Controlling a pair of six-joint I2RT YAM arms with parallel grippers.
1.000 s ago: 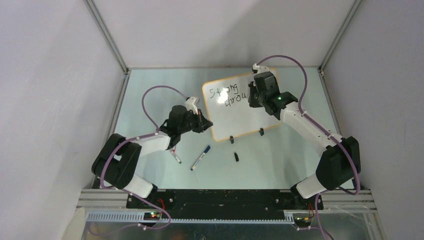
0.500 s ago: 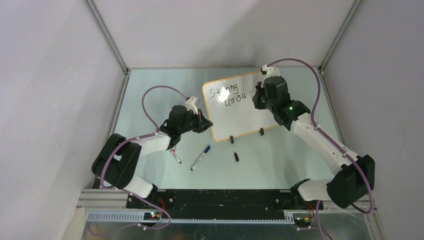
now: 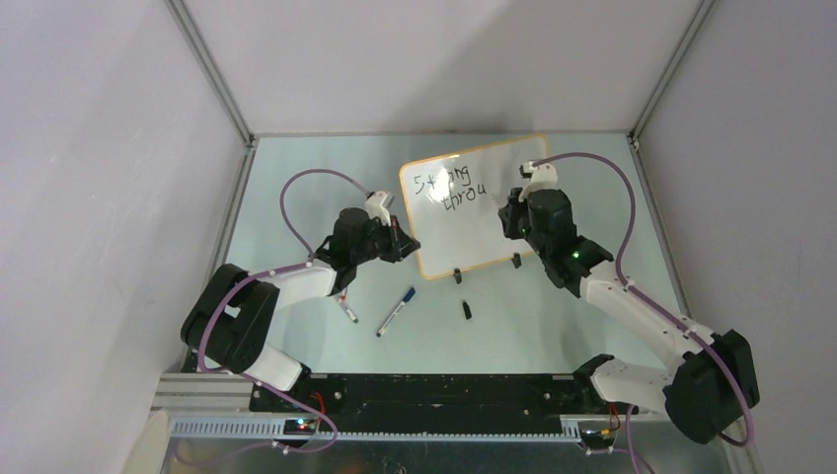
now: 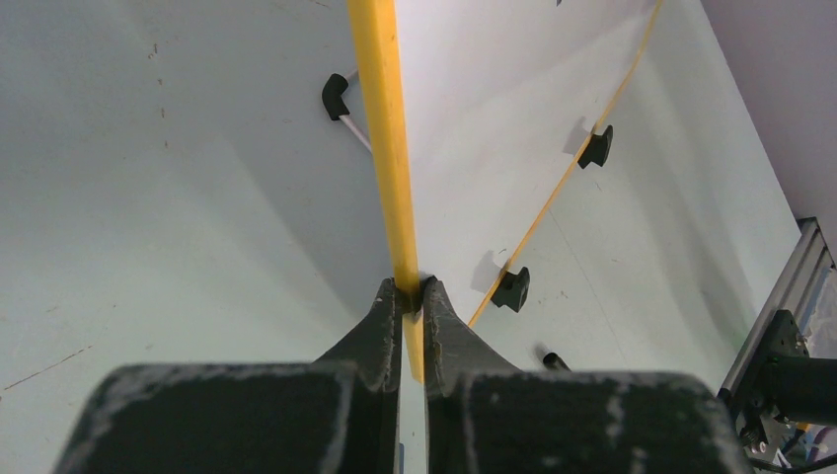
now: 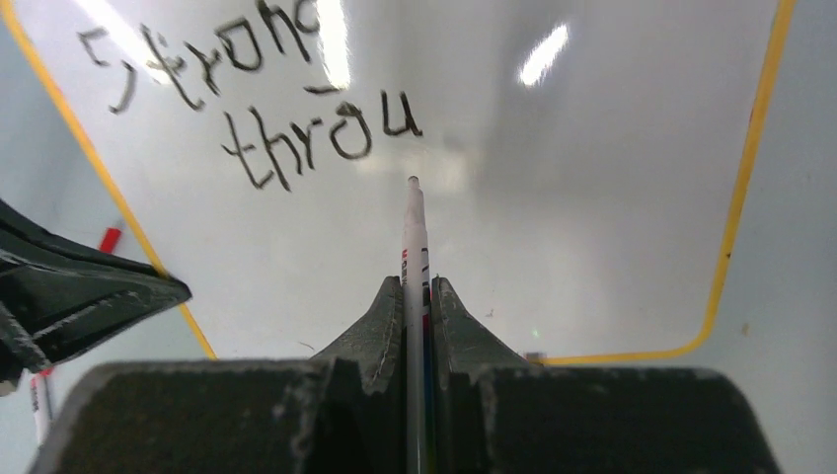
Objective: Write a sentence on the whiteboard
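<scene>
Shows pale green tabletop (image 3: pixel 296 168) between grey walls (image 3: pixel 99 148); left gripper (image 4: pixel 413 291) clamped on whiteboard (image 3: pixel 464 232) rim, right gripper (image 5: pixel 418 291) pinching marker (image 5: pixel 414 227).

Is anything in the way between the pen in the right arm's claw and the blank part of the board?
Nothing visible. The marker in the right gripper points straight at bare whiteboard, next to the lettering "throu".

Table (image 3: pixel 296 168), pale green top. We list on it:
- whiteboard (image 3: pixel 464 242), resting on two black clip feet (image 3: pixel 457 276), its side rim between the left gripper's (image 3: pixel 400 240) jaws
- blue-capped marker (image 3: pixel 395 312), on the near side of those jaws
- red-tipped marker (image 3: pixel 347 310), nearer and to their left
- small black cap (image 3: pixel 466 309), nearer and to their right
</scene>
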